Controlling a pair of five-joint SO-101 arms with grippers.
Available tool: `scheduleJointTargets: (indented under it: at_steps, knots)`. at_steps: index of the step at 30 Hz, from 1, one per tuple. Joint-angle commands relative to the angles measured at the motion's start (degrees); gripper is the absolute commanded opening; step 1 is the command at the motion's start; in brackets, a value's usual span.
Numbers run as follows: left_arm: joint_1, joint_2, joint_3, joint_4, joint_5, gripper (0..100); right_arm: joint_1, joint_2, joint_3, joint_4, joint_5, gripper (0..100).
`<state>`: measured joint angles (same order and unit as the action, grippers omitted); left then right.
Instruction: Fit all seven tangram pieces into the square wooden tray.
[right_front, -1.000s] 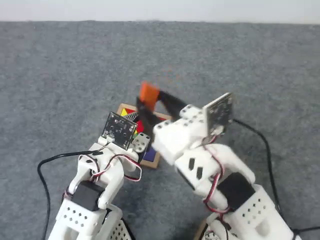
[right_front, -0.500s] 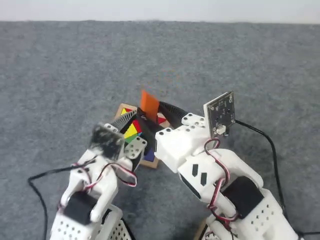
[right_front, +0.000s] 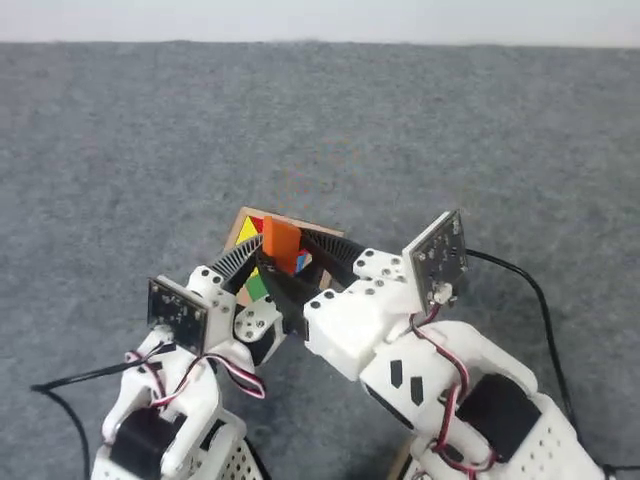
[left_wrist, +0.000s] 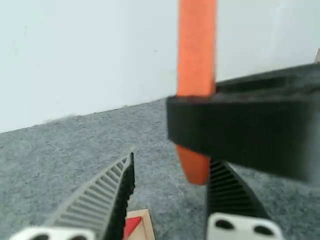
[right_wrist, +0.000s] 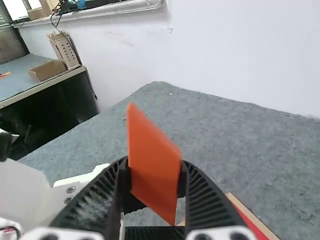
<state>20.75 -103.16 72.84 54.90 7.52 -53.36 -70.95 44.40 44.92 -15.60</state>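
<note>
On the grey bench (right_front: 450, 130) the square wooden tray (right_front: 305, 224) already holds several coloured pieces (right_front: 247, 233), the arms hiding how many, while the left hand (left_wrist: 170, 200) gapes empty over it and the right hand (right_wrist: 151, 181), clenched on the upright orange piece (right_wrist: 150, 150) high above the tray, apparently has that one yet to seat.

Both arms cover most of the wooden tray (right_front: 312, 228) in the high view, so the coloured pieces (right_front: 247, 235) in it cannot be counted. The orange piece (right_front: 281, 244) has its lower end sticking out below the right pincer (right_front: 286, 264). In the left wrist view its top is cut off and its outline blurred, with a black finger (left_wrist: 240, 130) crossing it.
</note>
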Motion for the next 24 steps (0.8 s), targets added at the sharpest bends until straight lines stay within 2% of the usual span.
scheduleJointTargets:
  at_steps: [1,9,15,20,24]
  knots:
    - [-2.11,-1.14,-3.91,0.35,0.97,21,-1.01,-1.1,-1.32,0.57,1.23,0.8]
    - [-9.05,-1.14,-6.9,0.18,6.95,21,-1.1,-1.36,2.11,0.48,1.41,0.8]
    - [-9.76,-1.05,-6.55,-0.35,6.95,21,-1.01,-1.63,2.2,0.66,4.75,0.8]
    - [-13.01,-0.79,-5.41,-2.29,6.95,21,-1.01,-4.18,2.2,2.42,5.36,0.8]
    - [-11.08,-0.7,-4.88,-1.58,6.24,21,-0.92,-3.65,2.29,2.42,5.36,0.8]
